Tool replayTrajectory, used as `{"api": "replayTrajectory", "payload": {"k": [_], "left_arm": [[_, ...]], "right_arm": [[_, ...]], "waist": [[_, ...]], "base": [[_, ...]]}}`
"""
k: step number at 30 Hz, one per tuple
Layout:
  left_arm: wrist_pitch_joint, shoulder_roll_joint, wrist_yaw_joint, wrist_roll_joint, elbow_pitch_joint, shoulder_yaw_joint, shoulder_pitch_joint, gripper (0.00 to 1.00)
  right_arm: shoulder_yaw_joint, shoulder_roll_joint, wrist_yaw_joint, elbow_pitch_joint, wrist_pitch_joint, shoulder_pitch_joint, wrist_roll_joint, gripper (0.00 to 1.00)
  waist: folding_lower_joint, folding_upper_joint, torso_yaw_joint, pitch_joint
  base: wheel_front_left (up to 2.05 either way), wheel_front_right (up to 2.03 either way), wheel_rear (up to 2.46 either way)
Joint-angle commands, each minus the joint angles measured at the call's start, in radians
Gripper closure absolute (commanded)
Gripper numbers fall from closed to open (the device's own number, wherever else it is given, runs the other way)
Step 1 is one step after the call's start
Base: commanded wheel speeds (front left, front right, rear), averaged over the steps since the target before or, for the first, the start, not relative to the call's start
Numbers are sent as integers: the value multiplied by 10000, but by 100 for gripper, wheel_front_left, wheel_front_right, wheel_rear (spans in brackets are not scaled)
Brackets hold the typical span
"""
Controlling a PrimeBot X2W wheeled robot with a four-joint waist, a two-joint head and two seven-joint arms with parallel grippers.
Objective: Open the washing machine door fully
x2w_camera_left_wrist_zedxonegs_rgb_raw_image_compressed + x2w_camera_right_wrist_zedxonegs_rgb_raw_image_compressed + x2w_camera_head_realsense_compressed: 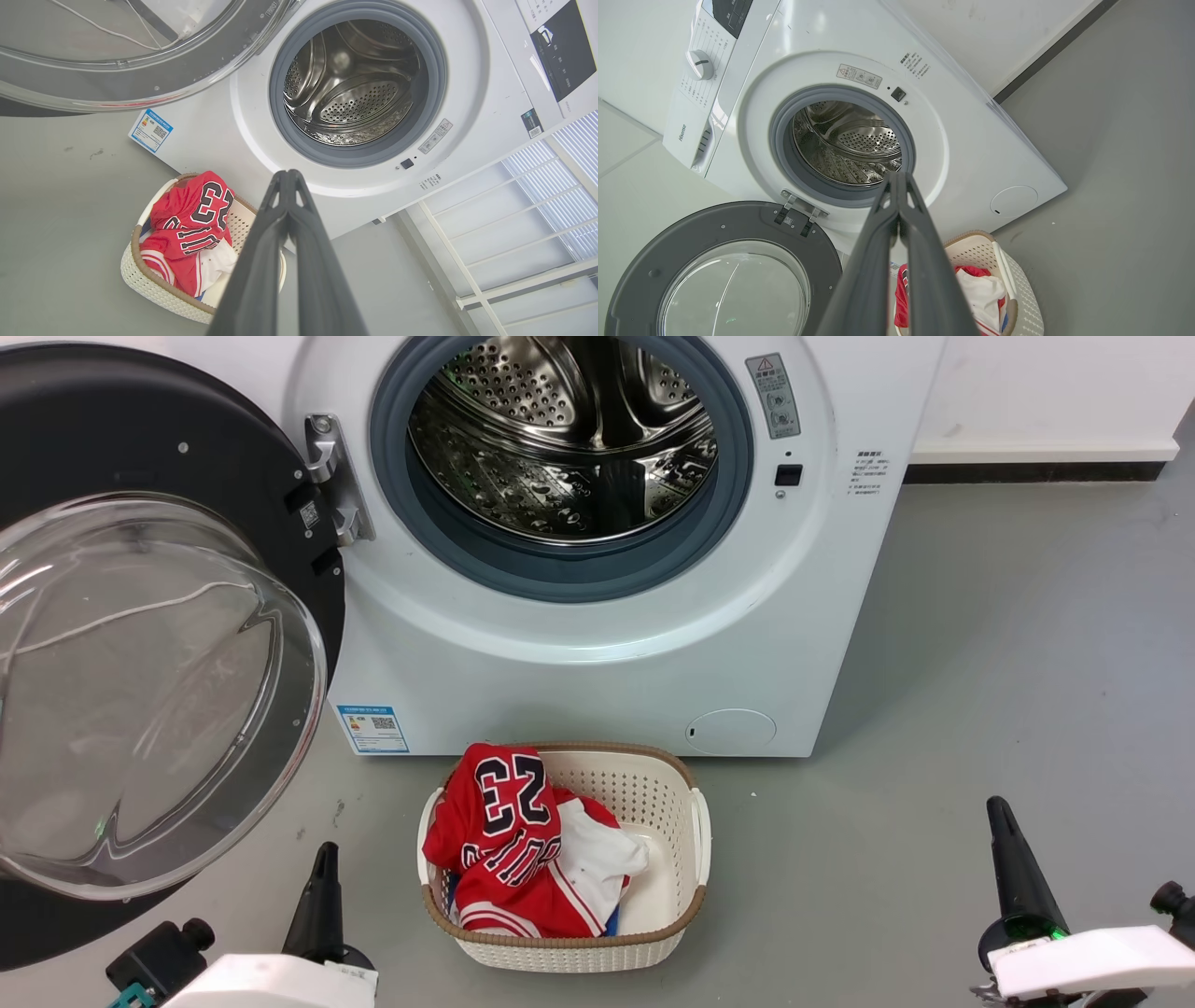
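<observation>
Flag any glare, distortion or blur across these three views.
Head view: sharp and evenly lit; reflections streak the washing machine door glass, highlights glint in the drum. Left wrist view: wide-angle stretch skews the washing machine; left end effector looks slightly soft. Right wrist view: same skew, no strong glare, right end effector soft low down.

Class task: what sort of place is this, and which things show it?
Probably a laundry area: a front-loading washing machine with its door swung open, and a basket of clothes on the floor before it.
</observation>
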Motion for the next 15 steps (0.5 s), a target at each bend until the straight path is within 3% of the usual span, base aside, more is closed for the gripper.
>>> {"api": "replayTrajectory", "payload": {"k": [1, 15], "left_arm": [[65, 85, -77, -355, -45, 55, -293, 100], [531, 90, -255, -2350, 270, 202, -662, 100]], "right_arm": [[-29, -77, 1, -27, 67, -265, 354, 100], [-149, -90, 1, 358, 520, -617, 2233, 100]], "waist": [[0, -1, 0, 2], [0, -1, 0, 24]], "base": [[0, 0, 0], [0, 0, 0]]}}
